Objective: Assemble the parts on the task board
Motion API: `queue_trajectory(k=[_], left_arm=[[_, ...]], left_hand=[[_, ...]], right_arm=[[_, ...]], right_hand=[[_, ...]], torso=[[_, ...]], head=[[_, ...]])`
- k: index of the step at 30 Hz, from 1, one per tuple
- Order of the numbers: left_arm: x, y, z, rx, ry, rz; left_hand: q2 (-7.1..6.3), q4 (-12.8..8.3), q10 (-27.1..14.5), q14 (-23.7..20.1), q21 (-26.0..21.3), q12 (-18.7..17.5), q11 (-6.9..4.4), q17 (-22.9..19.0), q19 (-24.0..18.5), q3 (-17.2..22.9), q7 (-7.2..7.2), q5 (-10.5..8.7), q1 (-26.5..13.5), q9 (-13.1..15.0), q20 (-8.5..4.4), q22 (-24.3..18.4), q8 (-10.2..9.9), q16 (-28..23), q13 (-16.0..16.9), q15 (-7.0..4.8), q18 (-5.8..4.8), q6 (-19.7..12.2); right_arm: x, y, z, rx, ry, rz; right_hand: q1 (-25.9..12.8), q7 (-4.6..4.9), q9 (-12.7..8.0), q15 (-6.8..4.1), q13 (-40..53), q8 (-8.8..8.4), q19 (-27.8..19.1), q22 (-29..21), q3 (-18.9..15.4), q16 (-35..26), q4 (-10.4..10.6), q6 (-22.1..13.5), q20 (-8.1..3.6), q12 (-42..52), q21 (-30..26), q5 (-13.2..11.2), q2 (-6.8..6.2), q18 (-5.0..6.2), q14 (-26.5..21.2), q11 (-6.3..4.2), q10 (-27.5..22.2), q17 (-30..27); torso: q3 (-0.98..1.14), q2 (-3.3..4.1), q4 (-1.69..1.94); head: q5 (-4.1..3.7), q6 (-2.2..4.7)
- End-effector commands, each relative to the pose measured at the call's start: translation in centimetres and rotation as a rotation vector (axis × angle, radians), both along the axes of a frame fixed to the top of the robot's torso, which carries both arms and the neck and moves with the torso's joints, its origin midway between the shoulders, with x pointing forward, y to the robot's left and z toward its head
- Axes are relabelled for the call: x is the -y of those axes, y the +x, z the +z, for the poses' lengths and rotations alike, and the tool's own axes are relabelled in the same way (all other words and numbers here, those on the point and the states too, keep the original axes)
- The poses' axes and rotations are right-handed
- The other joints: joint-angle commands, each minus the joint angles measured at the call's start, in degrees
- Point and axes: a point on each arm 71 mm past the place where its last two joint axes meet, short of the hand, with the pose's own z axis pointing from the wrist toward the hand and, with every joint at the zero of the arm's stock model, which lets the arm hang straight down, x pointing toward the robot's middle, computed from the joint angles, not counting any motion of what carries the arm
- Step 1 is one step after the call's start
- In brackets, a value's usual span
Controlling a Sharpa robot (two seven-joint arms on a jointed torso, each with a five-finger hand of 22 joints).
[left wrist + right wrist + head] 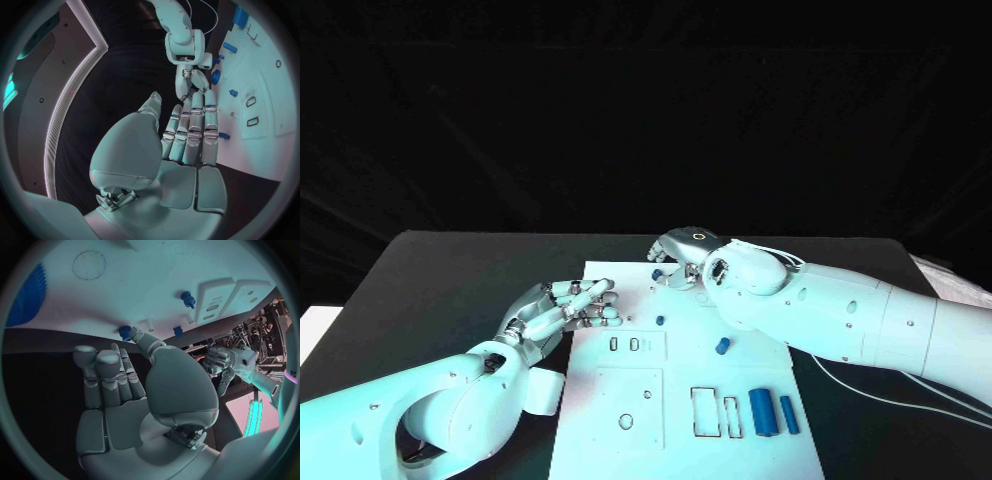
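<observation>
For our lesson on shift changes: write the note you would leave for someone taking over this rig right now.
Left hand: holds nothing, fingers together, at the white board's left edge.
Right hand: fingers curled, at the board's far edge by a small blue part; a grip cannot be confirmed.
Parts: a blue peg and a short piece mid-board; two long blue pieces lie near right.
Done: unclear.
Left: the rectangular slots look unfilled.

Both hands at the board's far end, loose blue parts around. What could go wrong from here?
1. The right hand hangs over the task board at its far edge, beside a small blue part; a sweep might knock it off.
2. The left hand sits at the board's left edge; a push could shift the board.
</observation>
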Motion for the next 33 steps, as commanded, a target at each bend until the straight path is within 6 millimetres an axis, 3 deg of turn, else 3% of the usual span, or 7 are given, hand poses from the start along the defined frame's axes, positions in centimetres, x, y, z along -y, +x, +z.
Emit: queue_trajectory(k=[1, 9, 15, 22, 25, 30, 33], left_arm=[[0.2, -0.1, 0.2, 0.009, -0.009, -0.021], [0.0, -0.1, 0.2, 0.009, -0.007, -0.016], [-0.2, -0.1, 0.2, 0.009, -0.005, -0.012], [-0.4, 0.0, 0.2, 0.009, -0.004, -0.009], [-0.4, 0.0, 0.2, 0.009, -0.004, -0.009], [-0.3, 0.1, 0.1, 0.008, -0.005, -0.012], [-0.3, 0.1, 0.1, 0.008, -0.004, -0.012]], left_hand=[[0.5, -0.24, -0.19, 0.4, -0.12, -0.35, 0.4, 0.04, 0.43, 0.06, 0.33, -0.01, 0.02, -0.08, 0.1, -0.05, -0.31, -0.26, -0.04, 0.13, 0.54, 0.04], [0.5, -0.3, -0.25, 0.41, -0.14, -0.43, 0.41, 0.1, 0.45, 0.01, 0.33, -0.02, 0.02, -0.08, 0.1, -0.06, -0.38, -0.29, -0.06, 0.14, 0.53, 0.0], [0.5, -0.3, -0.25, 0.41, -0.14, -0.43, 0.41, 0.1, 0.45, 0.01, 0.33, -0.02, 0.02, -0.08, 0.1, -0.06, -0.38, -0.29, -0.06, 0.14, 0.53, 0.0], [0.5, -0.3, -0.25, 0.41, -0.14, -0.43, 0.41, 0.1, 0.45, 0.01, 0.33, -0.02, 0.02, -0.08, 0.1, -0.06, -0.38, -0.29, -0.06, 0.14, 0.53, 0.0], [0.52, -0.35, -0.26, 0.41, -0.15, -0.47, 0.41, 0.14, 0.46, 0.0, 0.32, -0.02, 0.04, -0.08, 0.1, -0.06, -0.4, -0.31, -0.06, 0.14, 0.53, -0.01], [0.52, -0.35, -0.26, 0.41, -0.15, -0.47, 0.41, 0.14, 0.46, 0.0, 0.32, -0.02, 0.04, -0.08, 0.1, -0.06, -0.4, -0.31, -0.06, 0.14, 0.53, -0.01], [0.52, -0.35, -0.26, 0.41, -0.15, -0.47, 0.41, 0.14, 0.46, 0.0, 0.32, -0.02, 0.04, -0.08, 0.1, -0.06, -0.4, -0.31, -0.06, 0.14, 0.53, -0.01]], right_arm=[[0.0, 0.0, 0.1, 0.008, -0.005, -0.003], [1.2, -1.3, 0.9, 0.037, 0.046, 0.01], [4.5, -2.2, 2.2, 0.018, 0.109, -0.053], [10.0, -2.3, 2.4, -0.125, 0.182, -0.209], [11.3, -2.2, 2.2, -0.165, 0.188, -0.249], [12.4, -1.9, 1.6, -0.216, 0.171, -0.288], [12.4, -1.7, 1.2, -0.236, 0.154, -0.296]], right_hand=[[0.65, 0.06, 0.09, -0.11, 0.1, 0.02, -0.21, -0.51, -0.93, -0.33, 0.26, 0.04, 0.05, 0.47, -0.43, -0.26, -0.1, 0.58, -0.31, 0.06, -0.67, -0.44], [2.11, -0.12, 0.51, -0.61, 0.21, 1.08, 2.45, 2.22, -1.29, 1.41, 1.26, 5.01, -0.38, 3.01, 1.05, 1.0, 1.22, 0.02, 0.75, -0.56, 3.39, 1.55], [1.98, -0.17, 0.5, -1.46, 0.88, 1.32, 6.98, 9.16, -0.14, 6.02, 2.24, 7.47, -0.96, 5.92, 4.84, 2.29, 1.24, -1.26, 2.43, -1.77, 10.92, 7.68], [-1.05, -2.09, 0.13, -3.76, 7.21, 0.11, 13.14, 18.9, -4.6, 12.89, 4.76, 5.77, -3.07, 14.33, 10.09, 4.94, -2.8, -3.12, 4.11, -4.56, 24.34, 17.19], [-0.6, -2.33, 0.22, -4.02, 18.22, 0.28, 15.34, 22.93, -8.63, 16.92, 6.23, 4.9, -3.62, 24.07, 12.21, 6.21, -2.85, -3.92, 4.58, -4.87, 23.82, 23.21], [2.47, -1.71, 0.27, -3.33, 50.93, 0.5, 17.01, 27.04, -14.11, 21.52, 9.13, 4.29, -2.55, 52.04, 14.29, 6.67, -0.67, -4.68, 4.97, -4.23, 20.2, 30.77], [2.92, -1.57, 0.23, -3.02, 57.4, 0.45, 17.52, 28.07, -15.0, 22.54, 9.75, 4.07, -2.56, 57.85, 14.75, 6.5, -0.44, -4.78, 5.24, -3.91, 21.8, 32.85]], torso=[[0.03, 0.01, 0.01], [0.14, 0.0, -0.17], [0.25, -0.27, -0.93], [0.53, -0.58, -2.05], [0.72, -0.64, -2.33], [0.87, -0.67, -2.42], [0.84, -0.6, -2.26]], head=[[-0.03, 0.04], [-0.2, 0.12], [-0.36, 0.35], [0.07, 0.47], [0.04, 0.47], [-0.05, 0.45], [-0.18, 0.33]])
